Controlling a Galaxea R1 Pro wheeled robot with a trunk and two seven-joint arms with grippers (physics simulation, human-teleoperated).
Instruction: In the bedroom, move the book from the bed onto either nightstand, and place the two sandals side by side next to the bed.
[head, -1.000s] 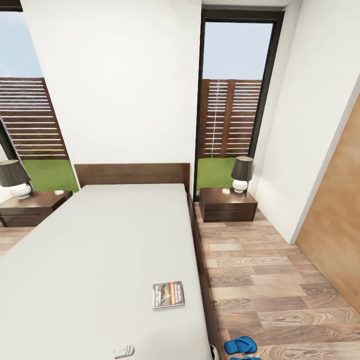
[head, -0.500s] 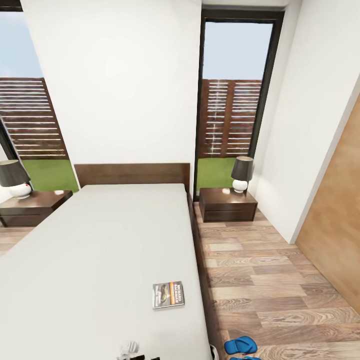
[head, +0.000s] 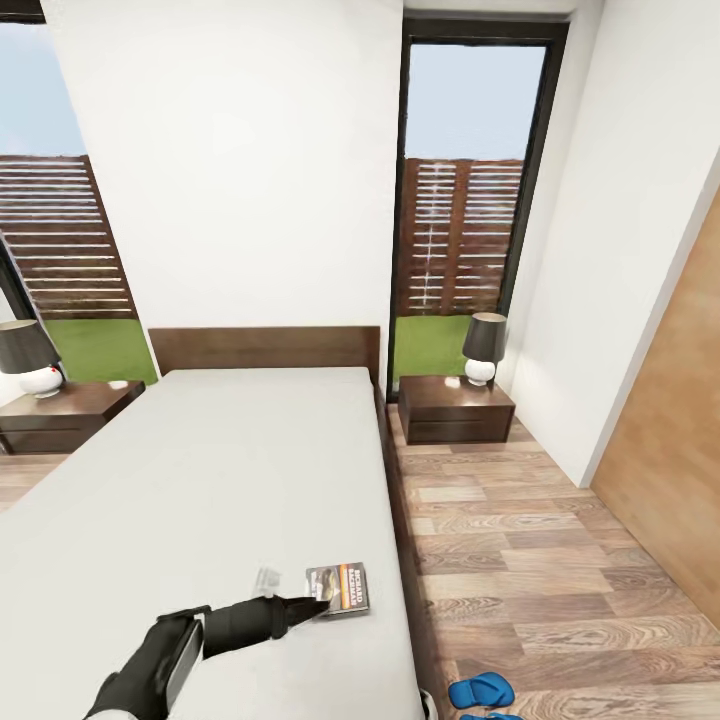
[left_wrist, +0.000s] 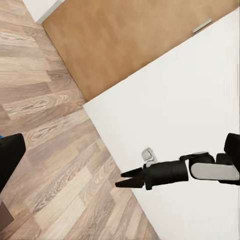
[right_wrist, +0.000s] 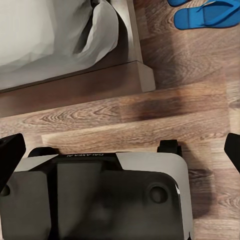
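My left gripper (head: 318, 603) reaches the book (head: 338, 589) on the bed (head: 200, 480), fingers wide open — I'd catch its near edge.

The book (head: 337, 589) lies on the bed (head: 200, 480) near its right edge, toward the foot. The left claw (head: 318, 604) sits at the book's near-left corner. The sandals (head: 482, 693) lie on the floor (head: 540, 560) right of the bed's foot corner. One nightstand (head: 455, 410) stands right of the headboard (head: 265, 348), another nightstand (head: 62, 415) left.
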